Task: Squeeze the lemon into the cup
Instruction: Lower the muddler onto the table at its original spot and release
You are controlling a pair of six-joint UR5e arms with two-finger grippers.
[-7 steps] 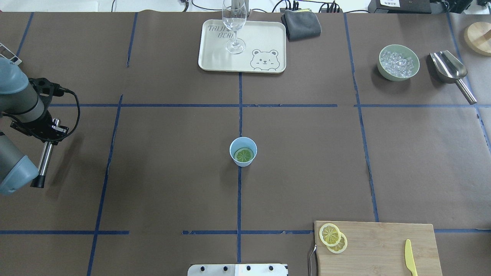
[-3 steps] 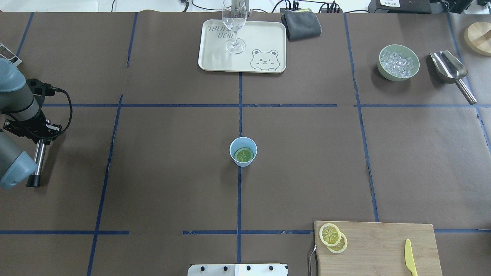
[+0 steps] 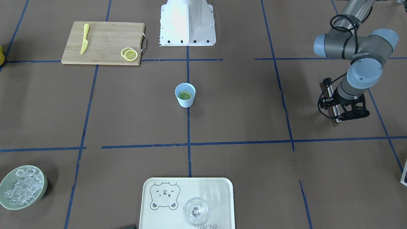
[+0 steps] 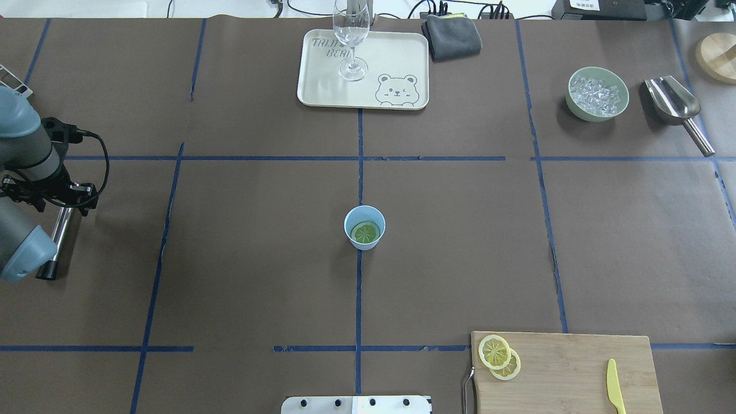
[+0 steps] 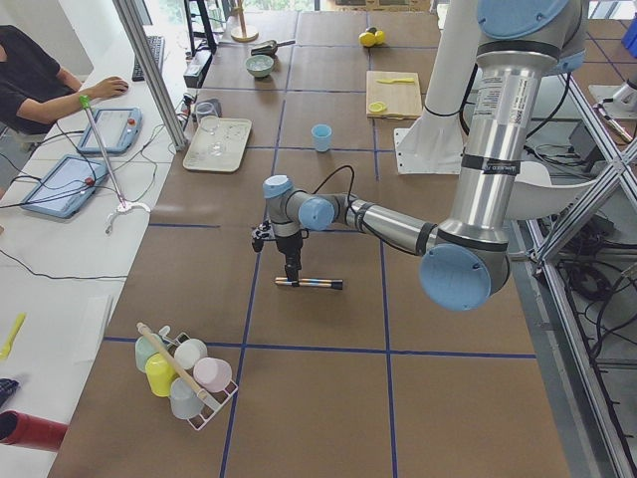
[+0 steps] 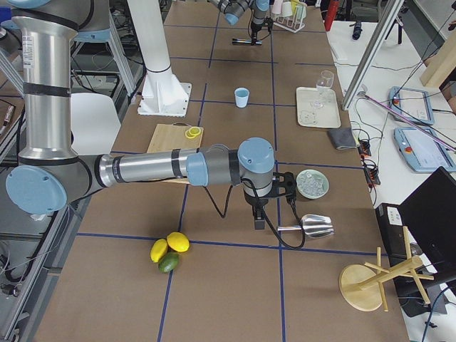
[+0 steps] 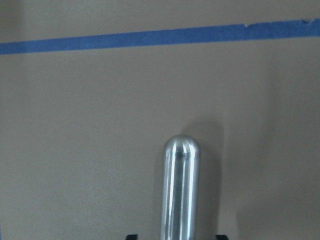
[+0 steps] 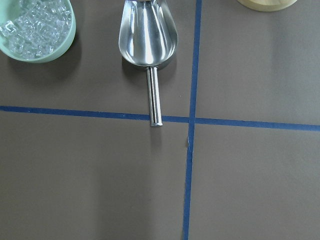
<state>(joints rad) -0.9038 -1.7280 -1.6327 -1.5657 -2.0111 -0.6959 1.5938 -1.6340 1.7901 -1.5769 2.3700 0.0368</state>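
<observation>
1. The cup (image 4: 363, 244) stands upright near the middle of the overhead frame, on a blue tape line (image 4: 357, 299), well apart from both arms.
2. The lemon (image 4: 366, 233) slice lies flat inside the cup, low down, and looks greenish against the blue inside.
3. The left gripper (image 4: 65, 201) is at the left edge of the overhead frame. It is letting go of a metal rod (image 4: 58, 240) that runs toward the lower left and ends in a black tip. In the left wrist view the rod's rounded end rises from the bottom centre over brown paper.
4. The right gripper (image 6: 258, 222) hangs near the centre of the right side view, pointing down. It is just beside the steel scoop (image 6: 313, 226) and near the bowl of ice (image 4: 595, 117). I cannot tell whether its jaws are apart or together.
5. A cutting board (image 4: 575, 374) fills the lower right of the overhead frame. Two more lemon slices (image 4: 494, 351) overlap at its upper-left corner, and a yellow knife (image 4: 614, 386) lies near its right side.
6. A tray (image 4: 397, 52) sits at top centre with a wine glass (image 4: 351, 31) upright on it. A grey cloth (image 4: 452, 35) lies just beside the tray's right edge.
</observation>
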